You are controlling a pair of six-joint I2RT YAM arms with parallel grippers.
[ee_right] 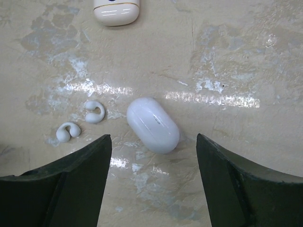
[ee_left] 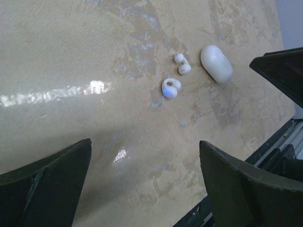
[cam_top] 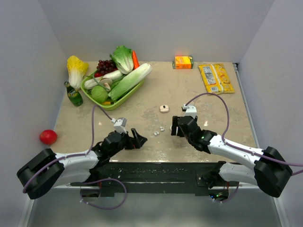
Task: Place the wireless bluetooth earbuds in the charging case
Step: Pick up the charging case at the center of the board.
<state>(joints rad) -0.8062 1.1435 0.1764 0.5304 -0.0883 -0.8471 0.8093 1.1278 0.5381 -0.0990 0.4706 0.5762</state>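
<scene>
Low over the table (cam_top: 147, 94), both arms stretched inward from the near edge, forearms nearly flat. On the right, right gripper (ee_right: 153, 135) tipped down, jaws wide apart and empty, straddling a glossy white pebble-shaped piece (ee_right: 153, 125) without touching it. On the left, left gripper (ee_left: 145, 141) spread fully, holding nothing, pointed at the wireless bluetooth earbuds (ee_left: 171, 88) lying just beside that piece. Farther back, the charging case (cam_top: 164, 109), apart from both grippers.

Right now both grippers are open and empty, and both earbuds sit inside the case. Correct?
No. The earbuds lie loose on the table, outside the cream case; the left wrist view shows them there. The left gripper and right gripper are open and empty.
</scene>
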